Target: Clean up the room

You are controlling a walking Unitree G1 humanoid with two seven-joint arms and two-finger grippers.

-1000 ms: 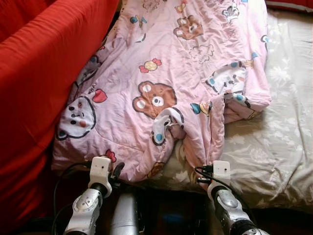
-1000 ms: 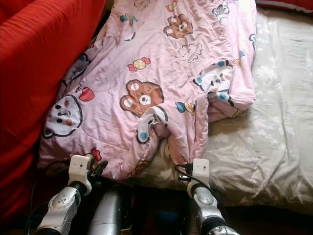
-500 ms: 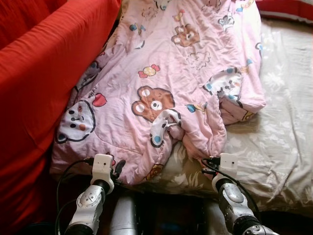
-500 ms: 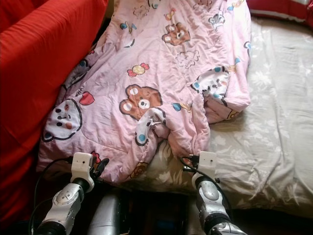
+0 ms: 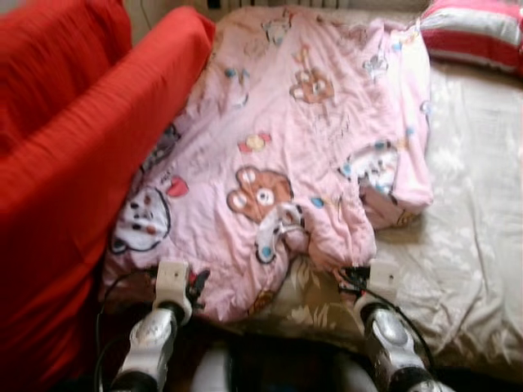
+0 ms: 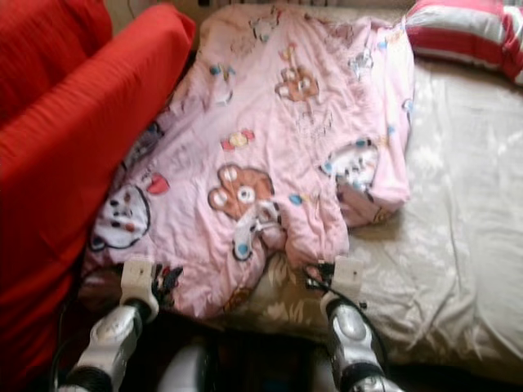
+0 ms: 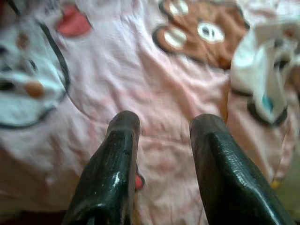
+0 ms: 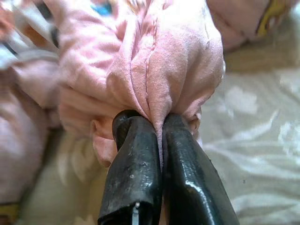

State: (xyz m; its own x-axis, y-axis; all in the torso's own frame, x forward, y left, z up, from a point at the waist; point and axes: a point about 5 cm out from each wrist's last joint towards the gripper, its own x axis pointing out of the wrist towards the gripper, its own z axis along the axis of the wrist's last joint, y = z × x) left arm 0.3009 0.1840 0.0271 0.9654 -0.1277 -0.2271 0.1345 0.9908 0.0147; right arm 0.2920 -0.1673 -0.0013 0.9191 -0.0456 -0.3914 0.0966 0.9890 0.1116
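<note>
Nearest: right tool clamped on a bunched fold at the near edge of the pink quilt; left tool spread apart over the near corner. Soft, light, limp, likely to sag and drag; best gripped at edges. Spread across the bed, red sofa beside, striped pillow beyond. No containers visible.

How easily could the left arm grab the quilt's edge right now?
Probably easily: the left end effector hangs open right over the quilt near its lower edge, with nothing between. The right end effector already pinches a fold.
</note>
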